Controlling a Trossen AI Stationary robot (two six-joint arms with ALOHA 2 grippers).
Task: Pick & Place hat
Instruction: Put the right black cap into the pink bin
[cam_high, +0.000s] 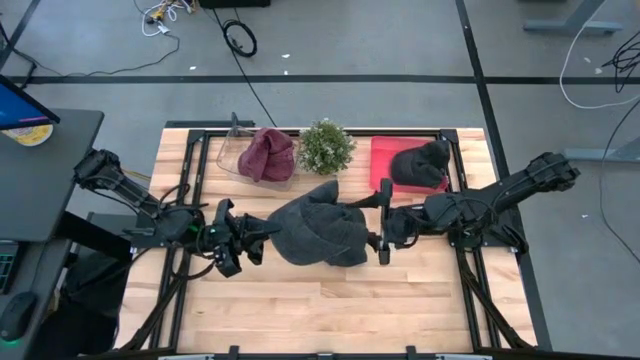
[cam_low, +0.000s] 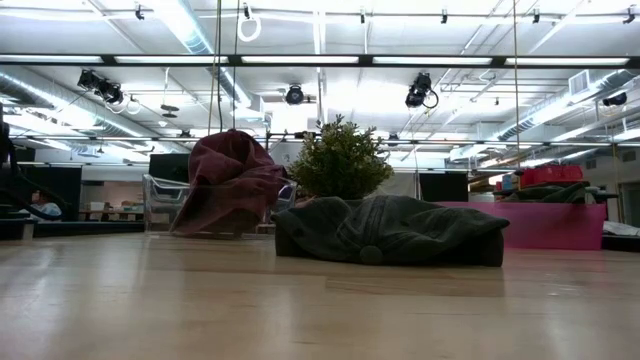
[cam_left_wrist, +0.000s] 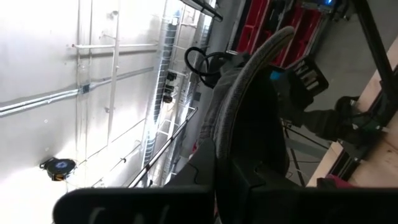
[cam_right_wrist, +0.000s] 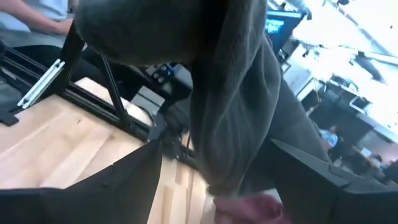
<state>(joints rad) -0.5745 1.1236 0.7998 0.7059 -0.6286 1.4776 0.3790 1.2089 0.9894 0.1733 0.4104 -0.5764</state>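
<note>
Hat (cam_high: 320, 235), dark grey and soft, is held crumpled above the wooden bench (cam_high: 330, 310) between the two arms, its fabric spread flat in the low view (cam_low: 390, 232) with a small round button showing on its front. The left end effector (cam_high: 262, 238) sits at the hat's left edge with its jaws pressed together on the fabric; from its own wrist camera a curved fold of the grey hat (cam_left_wrist: 249, 118) rises straight out from between the dark fingers (cam_left_wrist: 186, 199). The right end effector (cam_high: 383, 218) is at the hat's opposite edge with its jaws spread wide, one finger to each side of the hat's rim and no grip on it; in its wrist view the grey cloth (cam_right_wrist: 242, 106) hangs loose in the gap between the two dark fingers (cam_right_wrist: 118, 186).

Beyond the hat, away from both end effectors, stand three things in a row near the bench's far edge: a clear bin (cam_high: 235, 158) holding a maroon cloth (cam_high: 268, 155) on the left end effector's side, a small green potted plant (cam_high: 326, 147) in the middle, and a red tray (cam_high: 385, 160) carrying a black cloth item (cam_high: 420, 163) just beyond the right end effector.
</note>
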